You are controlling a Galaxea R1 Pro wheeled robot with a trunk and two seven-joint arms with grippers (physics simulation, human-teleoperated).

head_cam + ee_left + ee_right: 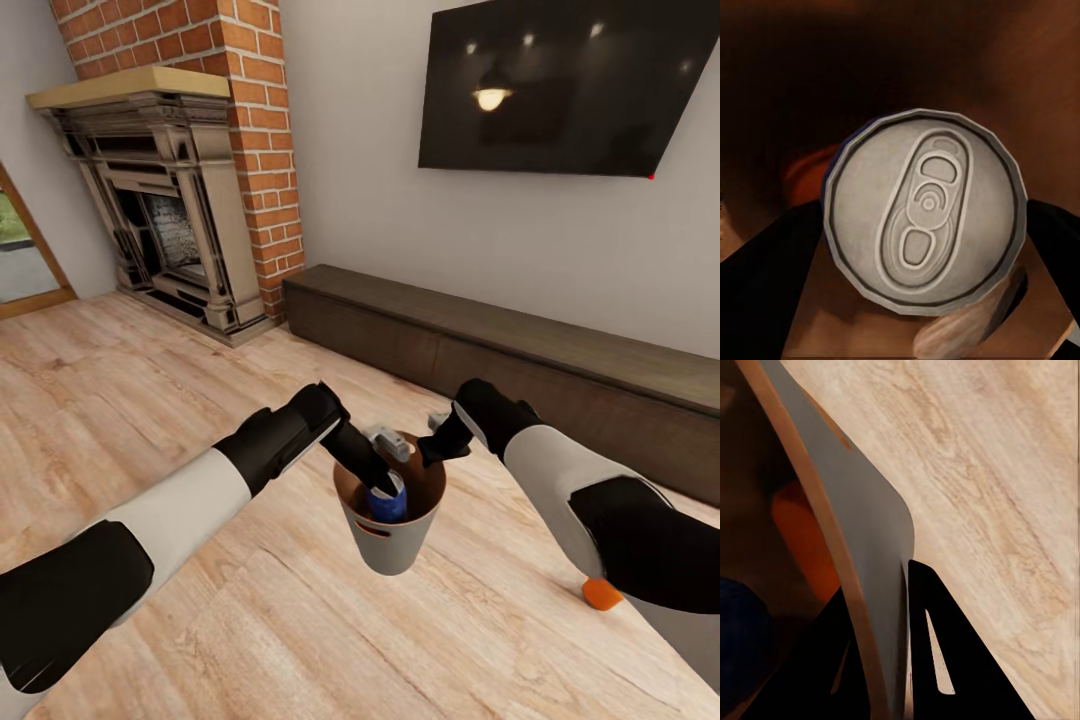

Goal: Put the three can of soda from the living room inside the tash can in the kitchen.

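The grey trash can (386, 548), tan inside, hangs between my arms over the living room floor. My right gripper (432, 452) is shut on its rim; in the right wrist view the bin wall (862, 510) runs between the fingers (945, 660). My left gripper (376, 480) reaches into the bin, shut on the dark blue soda can (389, 503). The can's silver top (926, 210) sits between the dark fingers (757, 262). An orange can (802, 540) lies inside the bin. Another orange can (602, 594) lies on the floor by my right arm.
A red-brick fireplace (180, 200) stands at the back left. A long low dark cabinet (520, 350) runs along the wall under a wall television (560, 85). Light wooden floor (150, 380) stretches in front and to the left.
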